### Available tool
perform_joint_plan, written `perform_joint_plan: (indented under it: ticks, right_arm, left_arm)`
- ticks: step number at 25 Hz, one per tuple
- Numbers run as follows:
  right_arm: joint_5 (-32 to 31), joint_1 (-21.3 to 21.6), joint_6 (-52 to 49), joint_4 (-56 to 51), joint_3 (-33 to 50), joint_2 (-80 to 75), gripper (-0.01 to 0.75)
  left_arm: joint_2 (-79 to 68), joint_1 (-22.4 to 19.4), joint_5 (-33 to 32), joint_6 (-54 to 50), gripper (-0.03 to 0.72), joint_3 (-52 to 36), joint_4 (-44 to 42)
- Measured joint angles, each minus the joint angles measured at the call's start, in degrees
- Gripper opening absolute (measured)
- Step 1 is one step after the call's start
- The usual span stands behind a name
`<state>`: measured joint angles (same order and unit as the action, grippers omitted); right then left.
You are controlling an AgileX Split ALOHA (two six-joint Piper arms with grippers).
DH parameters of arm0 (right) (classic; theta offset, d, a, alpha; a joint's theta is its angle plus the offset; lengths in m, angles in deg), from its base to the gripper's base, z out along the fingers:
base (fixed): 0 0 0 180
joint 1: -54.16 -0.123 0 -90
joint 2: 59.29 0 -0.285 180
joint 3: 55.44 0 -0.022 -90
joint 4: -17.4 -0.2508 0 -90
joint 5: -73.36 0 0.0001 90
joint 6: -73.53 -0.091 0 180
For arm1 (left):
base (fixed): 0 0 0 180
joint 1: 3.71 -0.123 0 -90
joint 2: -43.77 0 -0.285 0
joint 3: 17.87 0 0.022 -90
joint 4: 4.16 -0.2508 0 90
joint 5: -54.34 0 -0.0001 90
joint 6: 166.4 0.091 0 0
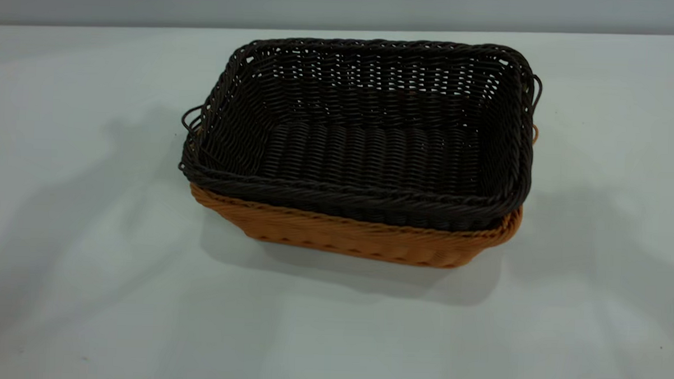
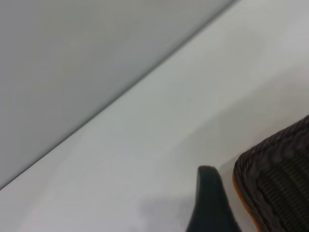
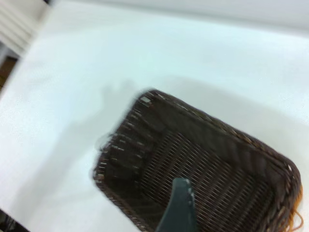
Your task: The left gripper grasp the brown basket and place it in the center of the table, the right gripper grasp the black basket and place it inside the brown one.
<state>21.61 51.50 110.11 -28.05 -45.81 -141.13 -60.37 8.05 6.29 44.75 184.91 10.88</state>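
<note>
The black basket [image 1: 367, 134] sits nested inside the brown basket [image 1: 357, 241] near the middle of the table [image 1: 88, 259]. Only the brown basket's front wall and rim show below the black rim. Neither gripper shows in the exterior view. In the left wrist view, one finger [image 2: 210, 205] of my left gripper hangs over bare table beside a corner of the black basket [image 2: 280, 179], with a thin strip of the brown basket [image 2: 240, 194] under it. In the right wrist view, one finger [image 3: 178, 210] of my right gripper hangs above the inside of the black basket [image 3: 217, 174]. Both grippers hold nothing.
The table's far edge [image 1: 124, 26] meets a grey wall behind the baskets. Soft shadows of the arms lie on the table at the left [image 1: 108, 164] and right [image 1: 594, 221] of the baskets.
</note>
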Motion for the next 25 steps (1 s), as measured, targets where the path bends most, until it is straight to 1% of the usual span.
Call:
perform_joint_plan:
  ticks: [5,8,12,18,21,25]
  right_arm:
    - [-8.3,0.0,-0.5,2.4,1.3,17.5,0.575]
    - [-11.6,0.0,-1.6,3.3,5.5,27.1,0.575]
    - [-12.8,0.0,-3.3,5.6,13.6,39.3,0.575]
    - [-14.0,0.0,-7.8,11.3,23.2,55.6,0.575]
    - [-15.8,0.0,-10.5,15.9,26.4,60.3,0.575]
    - [-15.9,0.0,-13.8,23.0,31.4,65.8,0.575]
  left_arm:
    - [8.7,-4.2,-8.3,-6.3,0.437,0.0,0.0]
    - [13.7,-5.9,-12.4,-10.1,0.437,-0.4,-0.3]
    - [19.7,-6.0,-16.2,-13.7,0.437,-4.2,-0.4]
    - [30.2,-6.0,-18.4,-16.6,0.437,-17.1,-0.7]
    - [36.0,-6.0,-18.4,-17.1,0.437,-24.6,-1.8]
    - [45.3,-6.0,-18.4,-17.9,0.437,-34.1,-2.6]
